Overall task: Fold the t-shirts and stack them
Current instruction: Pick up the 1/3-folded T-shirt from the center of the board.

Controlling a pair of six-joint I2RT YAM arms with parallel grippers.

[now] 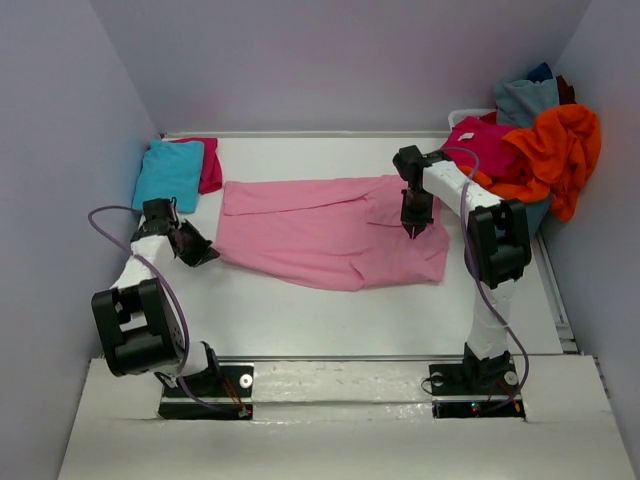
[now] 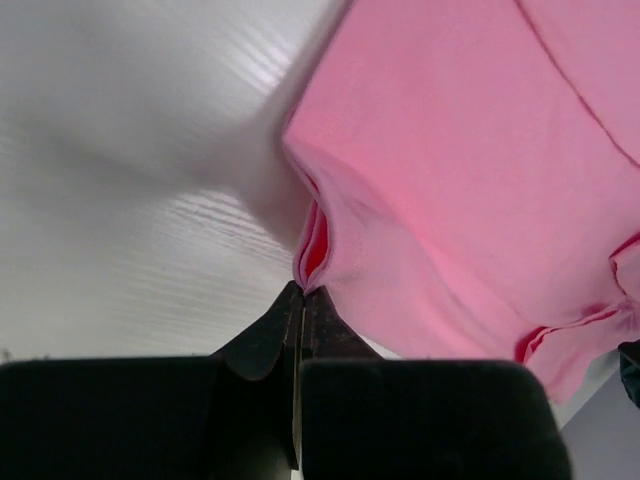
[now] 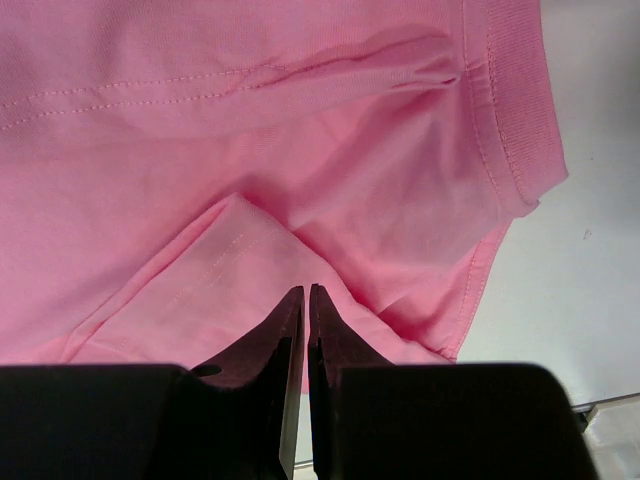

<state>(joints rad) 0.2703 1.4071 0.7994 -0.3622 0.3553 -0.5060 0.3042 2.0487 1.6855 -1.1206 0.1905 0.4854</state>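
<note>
Pink t-shirt [image 1: 320,235], pinched in the left jaws

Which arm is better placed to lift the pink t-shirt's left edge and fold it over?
The left, I think. The left hand is shut on the pink t-shirt right at that edge; the right hand is down on the shirt's opposite end.

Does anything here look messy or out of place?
At the far right, the orange t-shirt hangs crumpled over the other t-shirts, unfolded. The light pink t-shirt lies slanted and creased on the table.
</note>
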